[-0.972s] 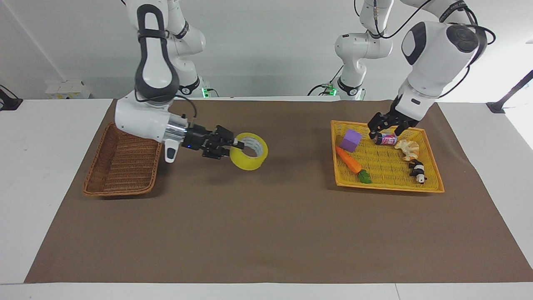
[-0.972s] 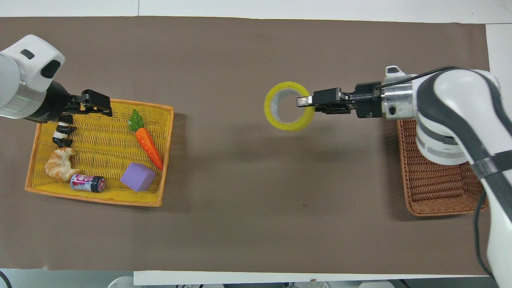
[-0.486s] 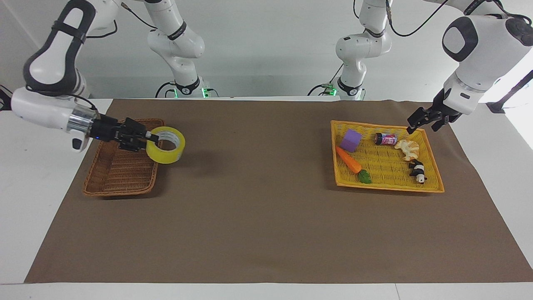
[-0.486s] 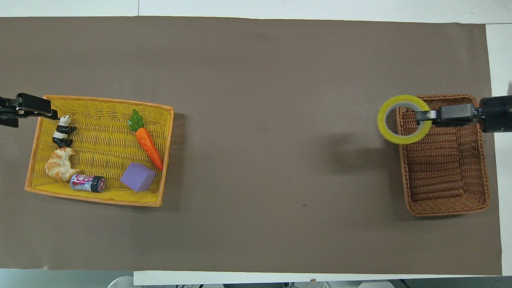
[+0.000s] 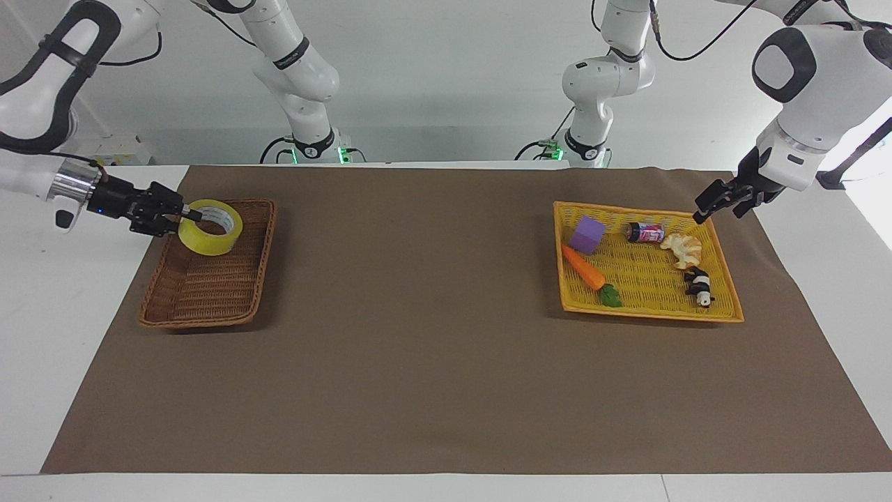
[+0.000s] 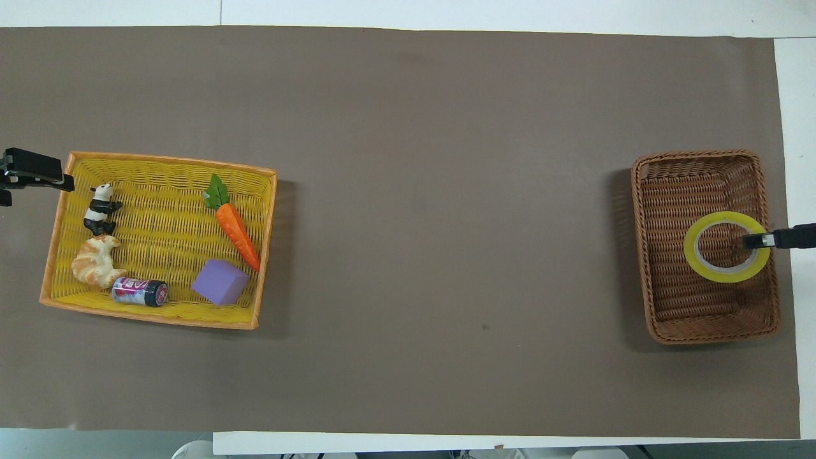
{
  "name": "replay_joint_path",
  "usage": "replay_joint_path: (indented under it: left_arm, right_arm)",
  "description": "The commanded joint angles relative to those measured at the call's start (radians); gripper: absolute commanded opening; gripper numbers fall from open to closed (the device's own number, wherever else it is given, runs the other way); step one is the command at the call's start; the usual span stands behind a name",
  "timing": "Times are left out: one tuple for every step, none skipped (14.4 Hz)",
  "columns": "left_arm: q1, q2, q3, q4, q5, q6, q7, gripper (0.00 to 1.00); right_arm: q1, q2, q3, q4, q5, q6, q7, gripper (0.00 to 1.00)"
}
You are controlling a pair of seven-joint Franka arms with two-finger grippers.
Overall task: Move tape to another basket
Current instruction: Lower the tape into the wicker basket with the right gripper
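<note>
Facing view: my right gripper [image 5: 182, 217] pinches the tape [image 5: 210, 227] by its wall, over the basket [image 5: 209, 279].
Handling: likely light, stiff, smooth.
Left gripper [image 5: 718, 202]: waits over the basket's opposite number, the yellow tray [image 5: 644, 310]; fingers open.

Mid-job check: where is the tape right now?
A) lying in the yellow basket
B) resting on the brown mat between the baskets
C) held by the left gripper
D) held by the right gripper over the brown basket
D: the right gripper grips the tape by its wall, over the brown basket.
</note>
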Motion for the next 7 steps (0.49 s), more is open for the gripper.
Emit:
replay_joint_path:
  left_arm:
    - [-0.001, -0.018, -0.009, -0.011, 0.019, -0.010, 0.004, 0.99]
    - [-0.002, -0.018, -0.009, -0.011, 0.019, -0.010, 0.004, 0.99]
    - [-0.004, -0.018, -0.009, -0.011, 0.019, -0.010, 0.004, 0.99]
    - [-0.005, -0.018, -0.009, -0.011, 0.019, -0.012, 0.004, 0.99]
    - [-0.005, -0.018, -0.009, -0.011, 0.019, -0.010, 0.003, 0.99]
    - [-0.005, -0.018, -0.009, -0.011, 0.019, -0.007, 0.003, 0.99]
    - [-0.005, -0.018, -0.009, -0.009, 0.019, -0.004, 0.004, 0.99]
  right_arm:
    - [-0.007, -0.011, 0.013, -0.068, -0.044, 0.079, -0.025, 0.00]
    - [-0.004, -0.012, 0.015, -0.074, -0.052, 0.095, -0.030, 0.00]
    - [-0.002, -0.011, 0.015, -0.082, -0.052, 0.097, -0.031, 0.00]
    - [-0.002, -0.005, 0.015, -0.092, -0.052, 0.100, -0.033, 0.00]
    - [-0.001, 0.008, 0.015, -0.102, -0.050, 0.112, -0.054, 0.00]
    - [0.004, 0.011, 0.017, -0.105, -0.050, 0.123, -0.062, 0.00]
    - [0.009, 0.014, 0.017, -0.106, -0.050, 0.124, -0.067, 0.00]
